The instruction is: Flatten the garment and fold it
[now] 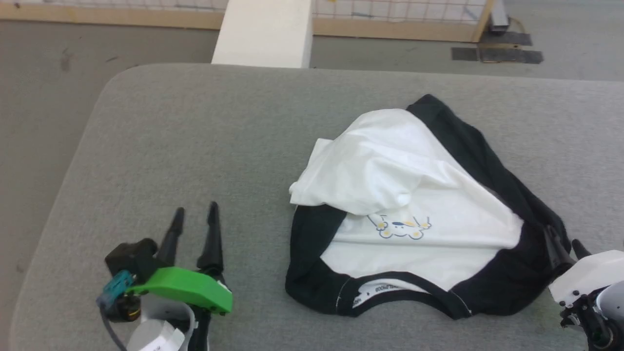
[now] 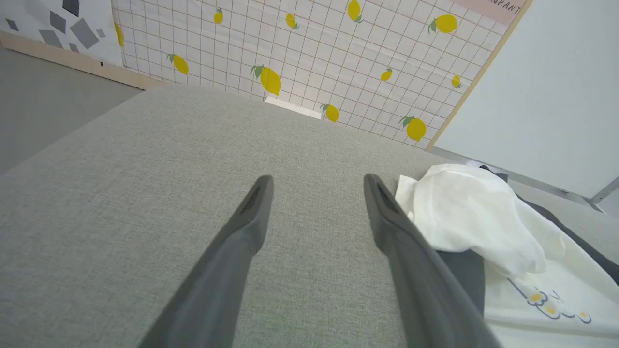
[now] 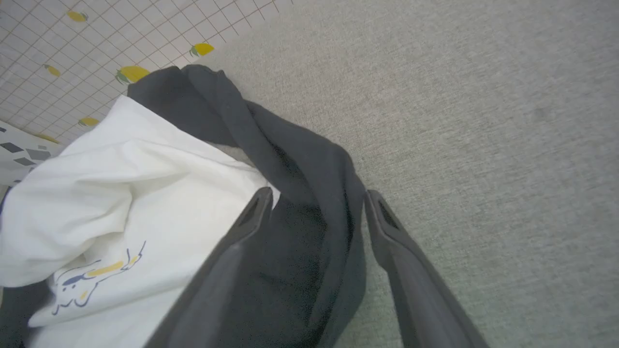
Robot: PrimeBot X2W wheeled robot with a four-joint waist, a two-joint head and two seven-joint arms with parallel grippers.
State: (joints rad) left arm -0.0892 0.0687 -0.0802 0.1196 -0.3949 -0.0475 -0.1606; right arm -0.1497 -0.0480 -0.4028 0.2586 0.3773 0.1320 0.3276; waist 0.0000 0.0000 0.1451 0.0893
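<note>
Grey fabric-covered table (image 1: 195, 136) takes up most of the head view. On it, toward 3 o'clock from its middle, lies the garment (image 1: 390, 161), crumpled. A white flap is thrown over the chest, black sleeve (image 1: 487, 156) cloth runs along the 2 o'clock side, and the black collar (image 1: 390, 285) faces 6 o'clock. Left gripper (image 1: 195, 214) sits at 8 o'clock over bare table, near the shirt but apart from it, its jaws spread wide with nothing between them. Right gripper (image 1: 563, 239) is at 4 o'clock on the garment's black edge. Its jaws stand spread too, with a fold of dark cloth lying between the fingers (image 3: 251, 217), unpinched. Small yellow cartoon print (image 1: 400, 228) shows just below the flap.
</note>
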